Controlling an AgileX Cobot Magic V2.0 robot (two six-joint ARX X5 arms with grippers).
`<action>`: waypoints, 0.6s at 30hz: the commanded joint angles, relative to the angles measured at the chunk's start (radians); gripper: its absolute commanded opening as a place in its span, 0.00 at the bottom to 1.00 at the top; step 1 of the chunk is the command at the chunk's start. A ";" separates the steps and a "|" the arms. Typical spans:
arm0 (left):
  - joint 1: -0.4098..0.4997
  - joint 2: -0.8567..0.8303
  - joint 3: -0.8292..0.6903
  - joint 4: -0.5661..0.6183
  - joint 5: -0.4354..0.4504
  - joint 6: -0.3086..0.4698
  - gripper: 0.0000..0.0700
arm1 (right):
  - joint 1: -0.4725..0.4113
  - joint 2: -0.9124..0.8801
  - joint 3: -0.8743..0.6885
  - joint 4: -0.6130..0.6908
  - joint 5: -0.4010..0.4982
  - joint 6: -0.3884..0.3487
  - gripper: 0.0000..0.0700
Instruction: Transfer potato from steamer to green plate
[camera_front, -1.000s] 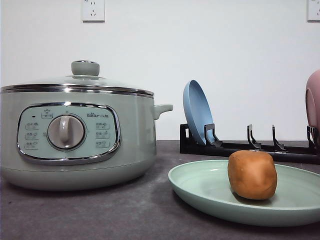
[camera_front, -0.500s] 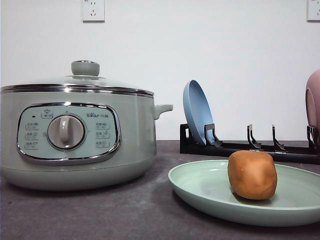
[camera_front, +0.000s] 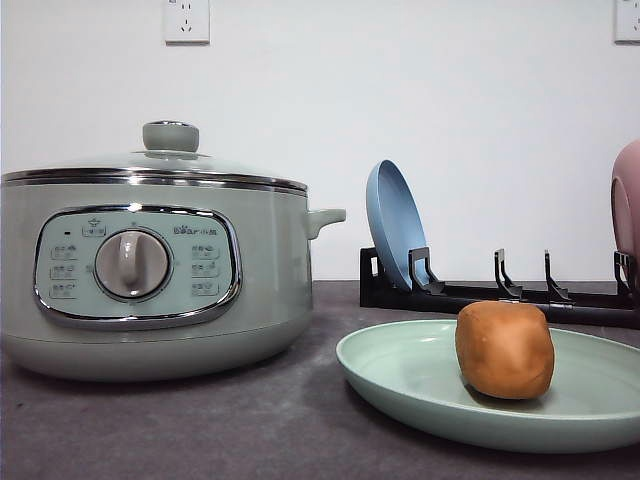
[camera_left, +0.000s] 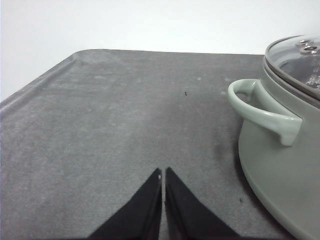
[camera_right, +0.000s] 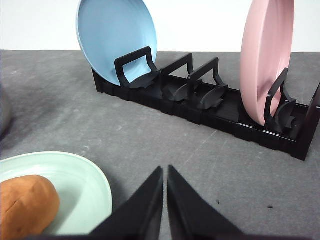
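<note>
On my left gripper (camera_left: 163, 172) the jaws are pressed together, holding nothing, over bare desk (camera_left: 125, 115) beside the steamer (camera_left: 280, 150). The right gripper (camera_right: 165, 170) matches: jaws closed, empty. My right wrist view gives the blue plate (camera_right: 115, 37) and pink plate (camera_right: 265, 55) upright in the black rack (camera_right: 210, 107). The potato (camera_front: 504, 350), matte orange-brown, sits on the green plate (camera_front: 400, 375); the steamer's lid (camera_front: 160, 160) is on.
</note>
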 joint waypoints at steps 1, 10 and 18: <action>0.000 -0.002 -0.021 -0.005 -0.002 -0.007 0.00 | 0.002 -0.003 -0.006 0.000 0.000 0.011 0.00; 0.000 -0.002 -0.021 -0.005 -0.002 -0.007 0.00 | 0.002 -0.003 -0.006 0.000 0.000 0.011 0.00; 0.000 -0.002 -0.021 -0.005 -0.002 -0.007 0.00 | 0.002 -0.003 -0.006 0.000 0.000 0.011 0.00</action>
